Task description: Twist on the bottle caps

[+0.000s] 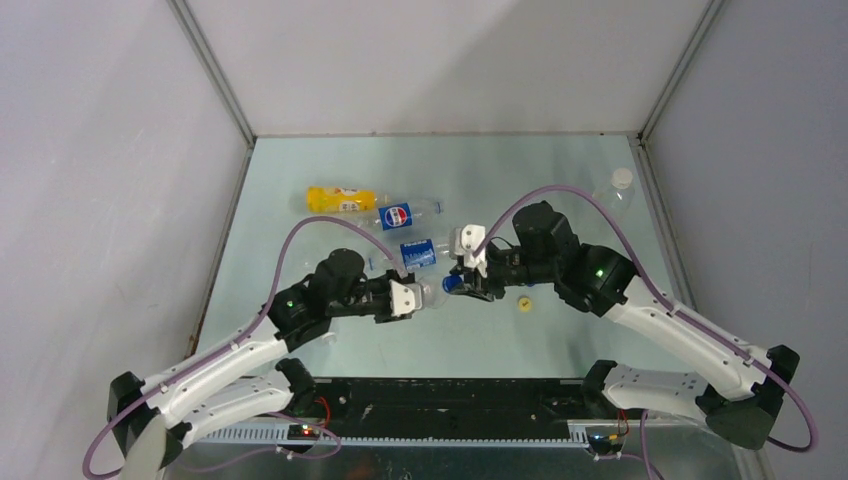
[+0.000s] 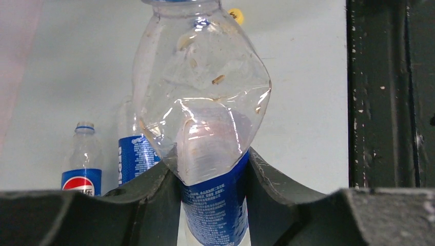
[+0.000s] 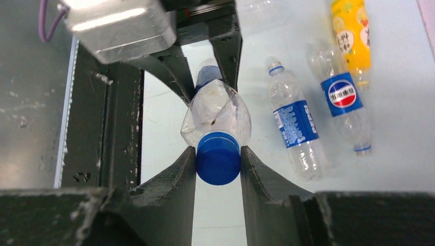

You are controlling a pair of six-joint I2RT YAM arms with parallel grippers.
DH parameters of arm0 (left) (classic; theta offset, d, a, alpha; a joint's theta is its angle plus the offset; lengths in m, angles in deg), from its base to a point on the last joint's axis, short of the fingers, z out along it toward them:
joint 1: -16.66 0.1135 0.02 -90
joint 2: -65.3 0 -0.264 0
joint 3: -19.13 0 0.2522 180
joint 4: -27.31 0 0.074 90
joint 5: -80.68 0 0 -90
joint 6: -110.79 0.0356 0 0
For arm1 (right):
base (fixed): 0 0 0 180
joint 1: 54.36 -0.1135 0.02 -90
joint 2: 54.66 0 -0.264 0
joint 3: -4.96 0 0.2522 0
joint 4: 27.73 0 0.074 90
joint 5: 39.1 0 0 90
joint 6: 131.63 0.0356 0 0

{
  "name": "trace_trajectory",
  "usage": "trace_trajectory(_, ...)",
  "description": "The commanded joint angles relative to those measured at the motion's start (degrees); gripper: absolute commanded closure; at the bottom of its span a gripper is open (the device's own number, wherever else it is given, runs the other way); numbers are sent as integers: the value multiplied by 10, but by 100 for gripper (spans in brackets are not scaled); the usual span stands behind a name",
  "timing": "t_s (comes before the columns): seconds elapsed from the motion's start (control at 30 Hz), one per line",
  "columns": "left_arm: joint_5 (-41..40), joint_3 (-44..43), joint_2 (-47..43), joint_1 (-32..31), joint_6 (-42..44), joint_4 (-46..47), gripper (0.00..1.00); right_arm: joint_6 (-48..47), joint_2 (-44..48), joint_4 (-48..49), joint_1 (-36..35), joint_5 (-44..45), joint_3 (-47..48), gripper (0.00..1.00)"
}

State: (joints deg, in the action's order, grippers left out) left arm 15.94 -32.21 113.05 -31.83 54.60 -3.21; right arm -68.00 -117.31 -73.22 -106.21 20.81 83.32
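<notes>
**Item 1: held bottle** [image 2: 200,97]. Clear, dented, blue label. It is held steeply tilted above the desk [image 1: 560,210], cap end up, between the 2 arms. The left tool [image 2: 213,192] is closed firmly on the labelled body, with 1 finger on each side of the label band.

**Item 2: blue cap** [image 3: 218,160]. It sits on the neck of item 1 and is pinched between the 2 fingers of the right tool [image 3: 218,154], which is closed on it. How far the thread has engaged cannot be told.

**Handling note (judgement).**
- The step in hand is turning the cap down.
- Keep the cap's axis in line with the neck.
- The thin wall is buckled, so the left grip should resist the twist without crushing it further.
- The likely faults are cross-threading and the bottle spinning inside the left tool.

**Item 3: surroundings on the desk.**
- 1 blue-label bottle [image 1: 415,253] lies just beyond the work.
- 1 Pepsi-label bottle [image 1: 405,214] and 1 yellow-orange bottle [image 1: 338,199] lie farther back, end to end.
- 1 white-capped bottle [image 1: 615,188] is at the far right corner, well apart.
- 1 yellow cap [image 1: 523,303] lies loose near the right tool.
- The lying blue-label and Pepsi-label bottles are uncapped.

**Obstruction.** Nothing stands between the 2 tools. The blue-label bottle is the nearest neighbour.
</notes>
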Motion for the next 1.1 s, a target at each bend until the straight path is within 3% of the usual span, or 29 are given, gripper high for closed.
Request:
trace_trajectory(0.0, -19, -58, -12, -17, -60, 184, 61, 130, -28, 15, -9, 70, 3, 100)
trace_trajectory(0.57, -71, -63, -5, -32, -85, 213, 67, 513, -76, -34, 13, 189, 47, 100)
trace_trajectory(0.87, -185, -64, 5, -50, -100, 224, 79, 644, -69, -72, 32, 233, 47, 100)
trace_trajectory(1.07, -283, -70, 25, -94, -79, 233, 80, 681, -77, -72, 33, 244, 47, 100)
